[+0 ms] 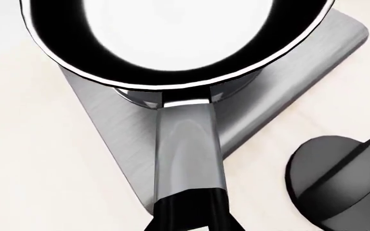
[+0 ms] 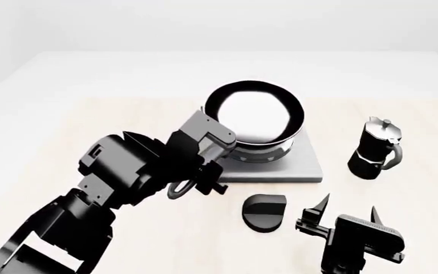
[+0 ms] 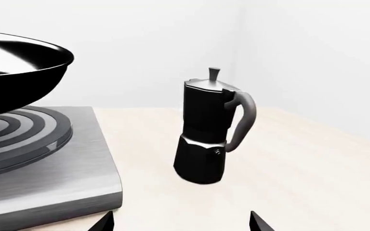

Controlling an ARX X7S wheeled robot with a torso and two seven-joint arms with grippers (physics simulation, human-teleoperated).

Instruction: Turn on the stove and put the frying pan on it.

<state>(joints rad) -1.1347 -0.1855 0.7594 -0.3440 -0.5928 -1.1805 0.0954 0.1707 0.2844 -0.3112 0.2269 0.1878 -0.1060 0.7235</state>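
The black frying pan [image 2: 255, 117] with its glossy inside hangs over the ring burner [image 3: 18, 134] of the grey stove plate [image 2: 303, 165]. In the right wrist view a small gap shows between the pan [image 3: 18, 72] and the rings. My left gripper [image 1: 188, 214] is shut on the pan's grey handle [image 1: 188, 154], and my left gripper [image 2: 203, 171] reaches in from the near left. The black round knob [image 2: 263, 212] lies on the table in front of the plate. My right gripper [image 2: 348, 214] stands open right of the knob, nothing between its fingertips [image 3: 104, 222].
A black moka pot [image 2: 375, 149] stands upright to the right of the stove plate, a short way beyond my right gripper. The pale wooden table top [image 2: 89, 120] stretches away to the left and behind, and a light wall lies behind it.
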